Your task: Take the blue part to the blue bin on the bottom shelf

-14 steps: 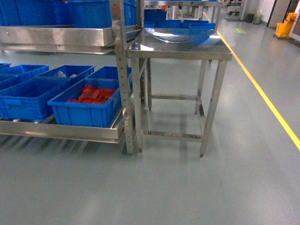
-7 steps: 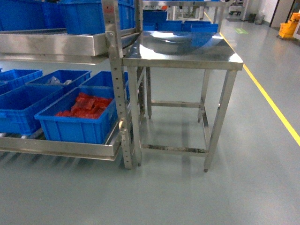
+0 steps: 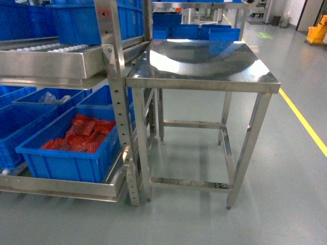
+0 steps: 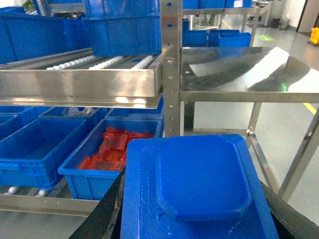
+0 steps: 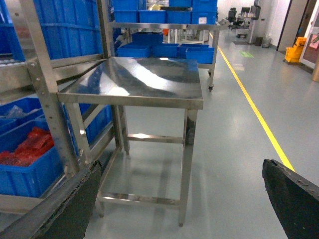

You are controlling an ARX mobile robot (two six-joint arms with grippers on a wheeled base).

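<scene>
A flat blue part [image 4: 199, 184] with a raised rounded-square middle fills the lower left wrist view. My left gripper [image 4: 194, 221] is shut on it, with black fingers [image 4: 102, 219] at both of its sides. Beyond it lies the bottom shelf [image 4: 40, 203] of the steel rack, carrying blue bins. The nearest bin [image 4: 107, 164] holds red parts, and the bin to its left [image 4: 35, 149] looks empty. The head view shows the same shelf [image 3: 61, 188] and red-filled bin [image 3: 71, 153], but no gripper. My right gripper [image 5: 184, 199] is open above the floor, holding nothing.
A flat-topped steel table [image 3: 204, 61] stands right against the rack's perforated upright [image 3: 120, 117]. An upper roller shelf [image 3: 51, 58] with blue bins overhangs the bottom one. A yellow floor line [image 3: 304, 122] runs at the right. More blue bins [image 3: 204, 31] stand behind the table.
The head view has moved closer to the rack and table. Both now look larger, and the red-filled bin sits lower and further left in view.
</scene>
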